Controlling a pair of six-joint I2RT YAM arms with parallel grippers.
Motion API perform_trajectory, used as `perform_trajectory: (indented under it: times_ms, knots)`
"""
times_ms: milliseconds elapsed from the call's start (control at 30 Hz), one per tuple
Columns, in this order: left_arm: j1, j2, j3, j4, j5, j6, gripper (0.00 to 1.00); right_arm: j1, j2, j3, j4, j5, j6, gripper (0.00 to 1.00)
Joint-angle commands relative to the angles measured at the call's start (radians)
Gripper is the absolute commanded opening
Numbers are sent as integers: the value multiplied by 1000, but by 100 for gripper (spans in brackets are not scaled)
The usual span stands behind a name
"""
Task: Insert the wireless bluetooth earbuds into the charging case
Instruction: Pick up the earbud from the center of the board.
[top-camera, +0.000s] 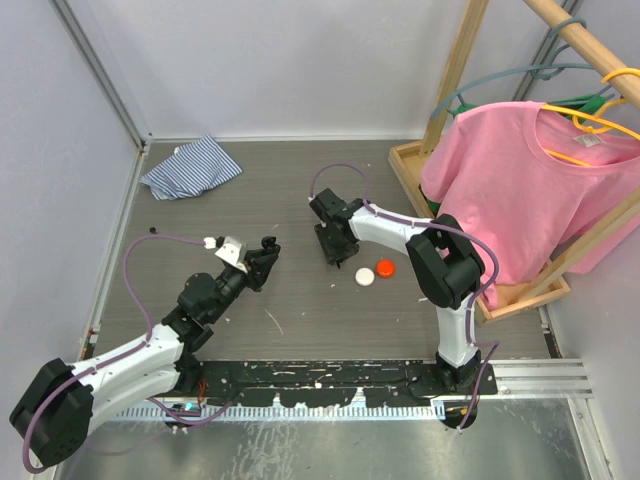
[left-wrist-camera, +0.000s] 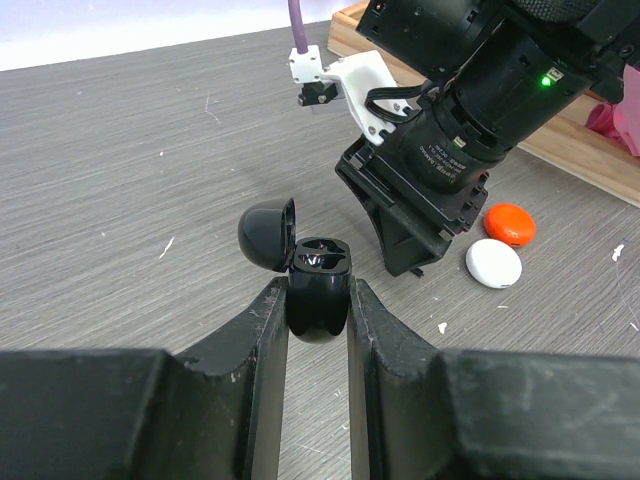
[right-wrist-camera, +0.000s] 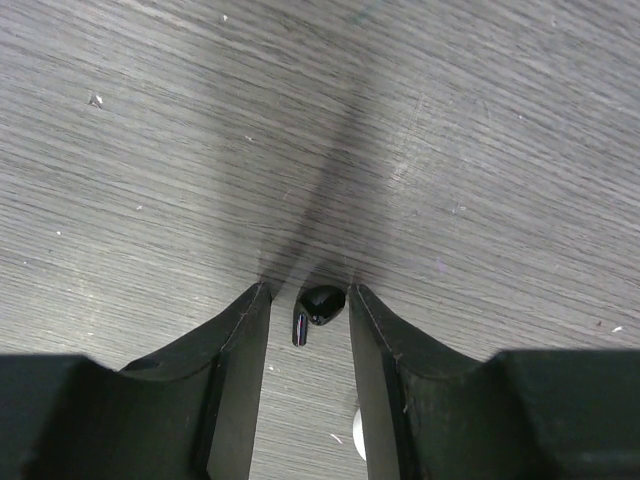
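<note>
Okay, black charging case (left-wrist-camera: 320, 300) clamped in left hand (left-wrist-camera: 312, 292), lid (left-wrist-camera: 265, 232) popped open. On tabletop (right-wrist-camera: 450, 150), black earbud (right-wrist-camera: 322, 303) straddled by right hand (right-wrist-camera: 307, 292), jaws only partly parted, small gap seen beside bud, nothing gripped.

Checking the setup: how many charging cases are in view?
3: black case, open, between the left fingers; white case and red case side by side on the table. Others may be hidden.

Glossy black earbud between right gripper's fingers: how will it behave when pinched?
The tiny glossy black earbud has a rounded shiny shell, so it likely slips or squirts from the right gripper. Probably rigid and very light. Its offset short stem may make it swivel.
</note>
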Motion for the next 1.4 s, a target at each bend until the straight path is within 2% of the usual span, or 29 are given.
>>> perform_trajectory:
  times_ms: [0,333,467,700,1033,1367]
  knots:
    - [-3,-9,5,55,-8,22,0,-2,12,31,-13,-11,-7,43]
    - [-2,-9,5,54,-4,21,0,-10,7,10,-25,-17,-12,33]
    - [-3,-8,5,55,-3,23,0,-10,-17,-3,-23,-13,-17,26]
    - [-3,-7,6,55,-2,23,0,-10,-95,-57,28,-12,-14,20]
    - [-3,-4,3,63,4,22,0,-10,-240,-153,141,-16,-4,19]
    - [-3,5,1,84,40,17,0,-2,-464,-306,339,-19,9,19]
